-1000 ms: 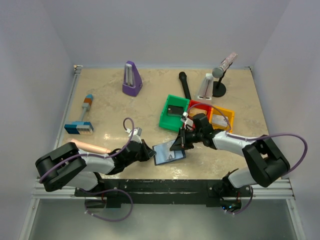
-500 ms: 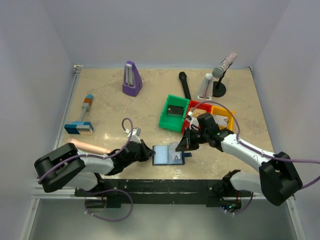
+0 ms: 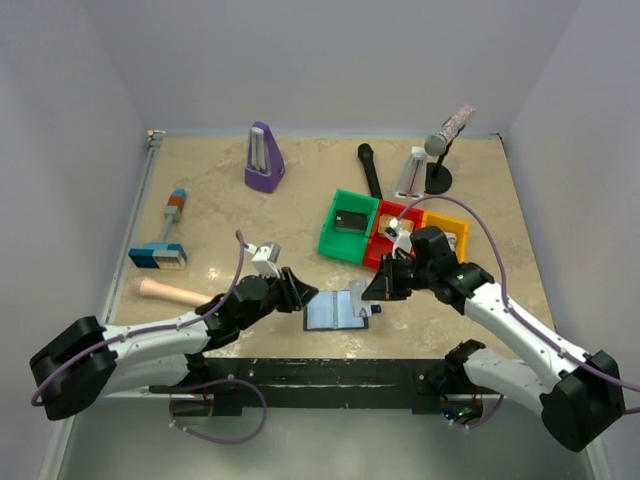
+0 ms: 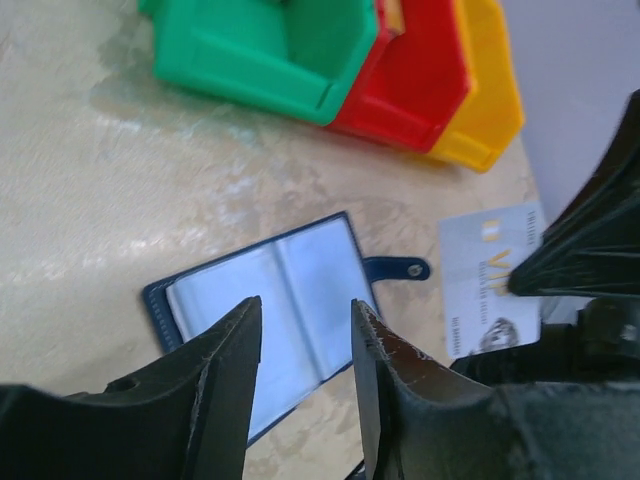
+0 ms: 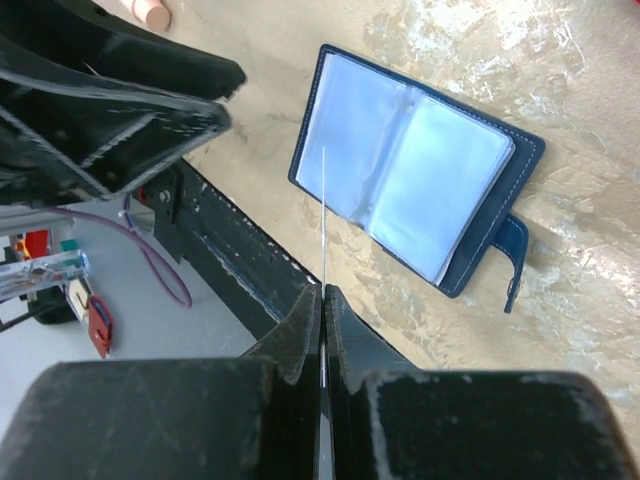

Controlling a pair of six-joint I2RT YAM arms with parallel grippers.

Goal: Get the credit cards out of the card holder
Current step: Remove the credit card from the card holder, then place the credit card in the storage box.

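The card holder (image 3: 338, 310) lay open on the desk (image 3: 250, 215) at lower centre of the top view. Its long axis ran left to right, with the snap tab (image 3: 376, 311) pointing right. The left claw (image 3: 303, 298) stood just beside its left edge, jaws parted and empty. The right claw (image 3: 375, 290), over the tab end, pinched one credit card (image 4: 492, 275). The left claw was judged nearer for steadying the holder.
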